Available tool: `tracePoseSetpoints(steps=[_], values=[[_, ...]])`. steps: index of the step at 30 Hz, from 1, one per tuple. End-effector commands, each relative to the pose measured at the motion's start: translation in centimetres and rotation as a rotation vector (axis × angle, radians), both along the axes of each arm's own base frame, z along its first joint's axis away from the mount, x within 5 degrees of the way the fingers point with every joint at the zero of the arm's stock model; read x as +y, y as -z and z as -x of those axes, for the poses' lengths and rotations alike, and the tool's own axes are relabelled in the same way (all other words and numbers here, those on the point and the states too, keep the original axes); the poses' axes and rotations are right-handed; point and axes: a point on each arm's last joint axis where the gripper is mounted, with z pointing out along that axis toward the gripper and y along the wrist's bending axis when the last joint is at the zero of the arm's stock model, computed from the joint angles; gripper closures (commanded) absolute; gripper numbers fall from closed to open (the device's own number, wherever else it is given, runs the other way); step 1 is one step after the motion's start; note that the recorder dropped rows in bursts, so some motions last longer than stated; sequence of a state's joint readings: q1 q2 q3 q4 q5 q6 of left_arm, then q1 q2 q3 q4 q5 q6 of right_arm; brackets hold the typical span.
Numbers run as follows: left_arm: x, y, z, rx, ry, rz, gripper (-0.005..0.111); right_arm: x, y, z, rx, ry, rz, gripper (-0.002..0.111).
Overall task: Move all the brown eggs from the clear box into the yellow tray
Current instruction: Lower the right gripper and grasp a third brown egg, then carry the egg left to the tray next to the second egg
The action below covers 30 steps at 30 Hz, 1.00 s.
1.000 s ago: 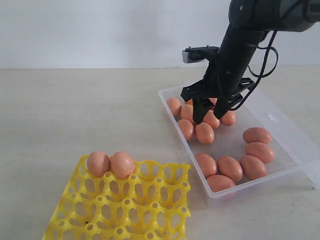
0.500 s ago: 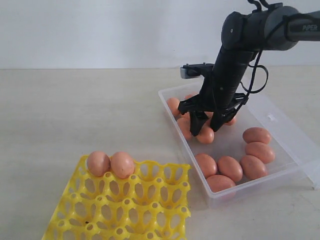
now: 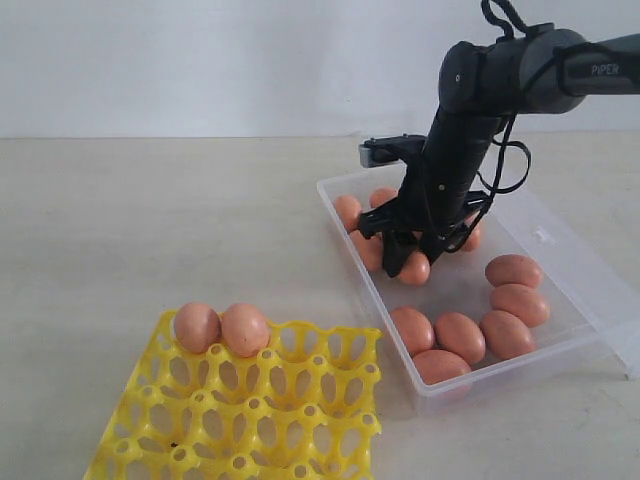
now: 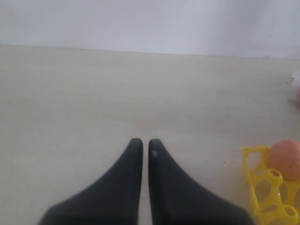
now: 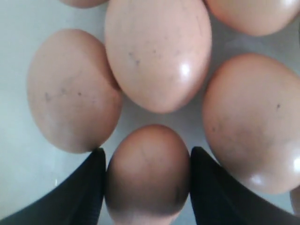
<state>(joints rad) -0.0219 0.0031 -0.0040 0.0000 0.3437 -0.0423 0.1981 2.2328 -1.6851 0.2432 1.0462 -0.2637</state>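
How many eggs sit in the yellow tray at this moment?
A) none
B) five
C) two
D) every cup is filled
C: two eggs sit side by side at the far left corner of the yellow tray, and every other cup in view is unfilled.

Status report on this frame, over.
Left gripper shut, empty. Right gripper straddling one brown egg in the clear box, grip not confirmed. Two eggs in the yellow tray. Neighbouring eggs crowd the fingers.
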Motion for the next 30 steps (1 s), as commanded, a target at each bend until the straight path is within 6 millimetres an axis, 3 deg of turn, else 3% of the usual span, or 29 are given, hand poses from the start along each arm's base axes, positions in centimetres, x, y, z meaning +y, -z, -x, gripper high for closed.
tracePoseSetpoints(steps=[1, 3, 9, 14, 17, 22, 26, 30], values=[[0.0, 0.1, 0.0, -0.005, 0.002, -0.004, 0.103, -0.4, -0.1, 0.5, 0.05, -0.015, 0.014, 0.108], [0.0, 0.1, 0.0, -0.005, 0.002, -0.004, 0.103, -0.4, -1.2, 0.5, 0.028, 0.005, 0.007, 0.108], [0.0, 0.1, 0.0, -0.005, 0.002, -0.004, 0.103, -0.5, -8.4, 0.6, -0.215, 0.093, -0.05, 0.108], [0.0, 0.1, 0.0, -0.005, 0.002, -0.004, 0.103, -0.9, -11.4, 2.2, -0.357, 0.152, -0.096, 0.108], [0.0, 0.1, 0.0, -0.005, 0.002, -0.004, 0.103, -1.1, -11.4, 4.6, -0.476, 0.195, -0.129, 0.108], [0.0, 0.1, 0.0, -0.005, 0.002, -0.004, 0.103, -1.1, -9.7, 10.9, -0.741, 0.232, -0.159, 0.108], [0.0, 0.1, 0.0, -0.005, 0.002, -0.004, 0.103, -0.2, -8.5, 16.4, -0.963, 0.168, -0.172, 0.108], [0.0, 0.1, 0.0, -0.005, 0.002, -0.004, 0.103, 1.9, -8.4, 19.7, -1.089, 0.142, -0.289, 0.108]])
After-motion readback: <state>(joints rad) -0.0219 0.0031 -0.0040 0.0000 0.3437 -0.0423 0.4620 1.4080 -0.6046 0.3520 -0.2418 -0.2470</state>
